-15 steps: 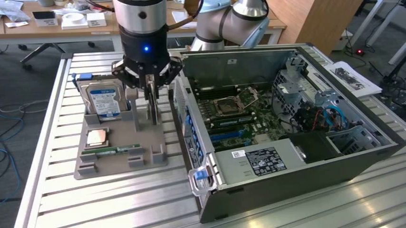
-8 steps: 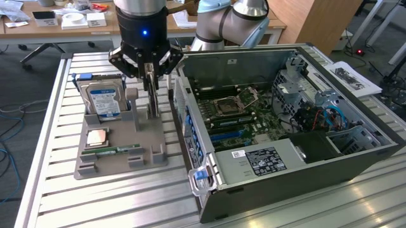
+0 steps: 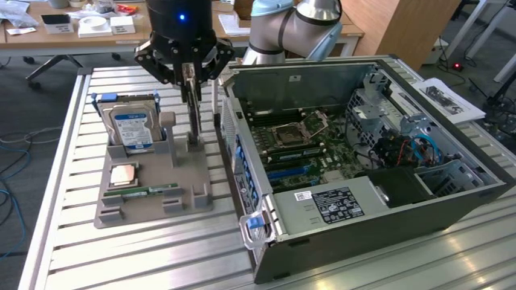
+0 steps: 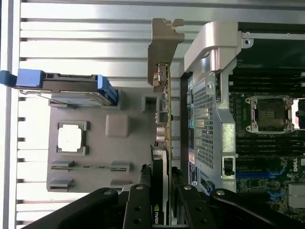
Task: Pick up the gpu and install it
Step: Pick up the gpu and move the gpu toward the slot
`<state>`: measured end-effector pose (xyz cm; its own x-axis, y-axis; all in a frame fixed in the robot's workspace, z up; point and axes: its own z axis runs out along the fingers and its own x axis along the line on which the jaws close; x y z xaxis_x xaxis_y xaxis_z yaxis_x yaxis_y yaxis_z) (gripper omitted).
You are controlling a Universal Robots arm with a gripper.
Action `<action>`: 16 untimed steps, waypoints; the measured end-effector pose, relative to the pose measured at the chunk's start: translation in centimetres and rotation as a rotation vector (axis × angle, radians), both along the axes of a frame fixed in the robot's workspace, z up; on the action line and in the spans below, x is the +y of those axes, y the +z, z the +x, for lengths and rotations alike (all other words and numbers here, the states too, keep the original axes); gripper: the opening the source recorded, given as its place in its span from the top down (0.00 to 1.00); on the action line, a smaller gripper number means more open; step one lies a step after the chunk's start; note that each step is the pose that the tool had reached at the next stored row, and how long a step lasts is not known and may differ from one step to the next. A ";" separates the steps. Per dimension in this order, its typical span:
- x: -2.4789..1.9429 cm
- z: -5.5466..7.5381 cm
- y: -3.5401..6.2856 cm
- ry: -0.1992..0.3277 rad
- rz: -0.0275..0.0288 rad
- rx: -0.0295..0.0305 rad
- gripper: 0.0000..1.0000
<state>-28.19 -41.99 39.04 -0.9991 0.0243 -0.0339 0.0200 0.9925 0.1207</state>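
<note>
The counter (image 3: pixel 145 254) is a silver metal top made of long slats w/ grooves. A gray holder (image 3: pixel 173 175) lies flat on it.

The black gripper (image 3: pixel 192 81) hangs above the back of the holder. It is clenched on the gpu (image 3: pixel 194 112), one finger on each flat side. The gpu is thin and dark and stands straight up. Its low end is down at the holder's back slot; can't tell if it sits in the slot or is just off it. In the wrist view its silver end bracket (image 4: pixel 164 43) sticks out past the holder's edge.

In the holder, a hard drive (image 3: pixel 132 128) w/ a blue label stands at the back corner. A square CPU chip (image 3: pixel 122 174) lies in the middle part, and a thin green memory stick (image 3: pixel 144 190) lies near the front.

An open PC case (image 3: pixel 339 241) sits just beside the holder, on the exterior view's right of it, w/ its green board (image 3: pixel 306 145) facing up.

Far behind the holder is an office room: wood desks (image 3: pixel 32 36) w/ a tape roll (image 3: pixel 93 23) and boxes, and a dark gray floor (image 3: pixel 32 109) w/ blue cables (image 3: pixel 9 163).
</note>
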 end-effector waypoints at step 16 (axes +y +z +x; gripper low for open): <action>0.00 0.0 2.88 0.000 0.0002 -0.0052 0.73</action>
